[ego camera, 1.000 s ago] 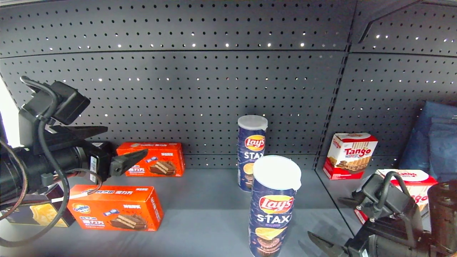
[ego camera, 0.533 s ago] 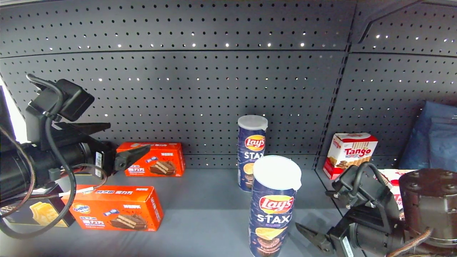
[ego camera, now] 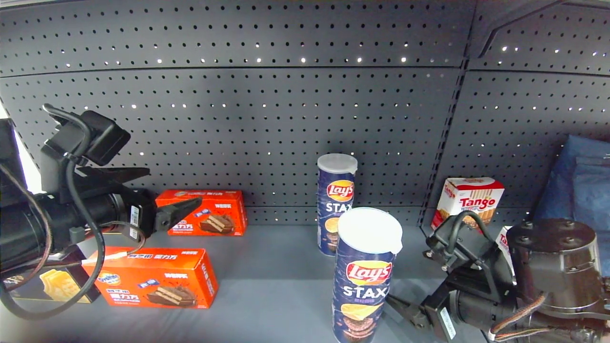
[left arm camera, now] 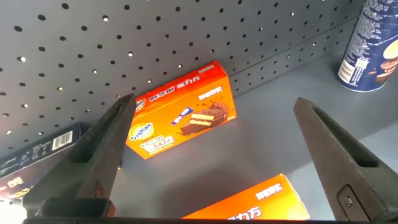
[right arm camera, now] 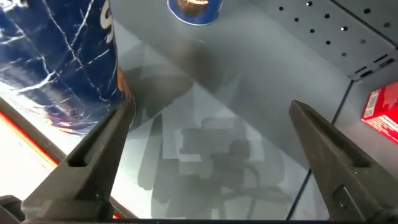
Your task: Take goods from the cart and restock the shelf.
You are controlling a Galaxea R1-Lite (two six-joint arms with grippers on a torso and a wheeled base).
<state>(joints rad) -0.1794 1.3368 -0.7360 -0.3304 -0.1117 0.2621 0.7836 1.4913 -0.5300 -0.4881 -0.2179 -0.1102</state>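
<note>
Front chip can (ego camera: pixel 364 276): upright at the shelf's (ego camera: pixel 271 286) front edge, right of the middle.
Rear chip can (ego camera: pixel 336 205): upright behind it, close to the back wall, apart from the front one.
Right jaws: spread wide and empty, low at the front edge. One jaw lies just beside the front can's lower part. From the wrist view the can seems to sit outside that jaw rather than between the two, and I cannot tell whether they touch.
Left jaws: spread wide and empty, held above the shelf's left part, over the two orange boxes (ego camera: pixel 152 278).
Other stock: a wafer box (ego camera: pixel 467 205) at the back on the right, and a dark box with yellow print (ego camera: pixel 52 286) at the front left corner.
Change: over the last second the right arm has slid in from the shelf's right end toward the front can. The left arm has drifted only a little (cans and boxes stand as they did).
Meaning: this can is already on the shelf, so the right arm is probably lining up to take or straighten it. The jaws would need to come around it first.
</note>
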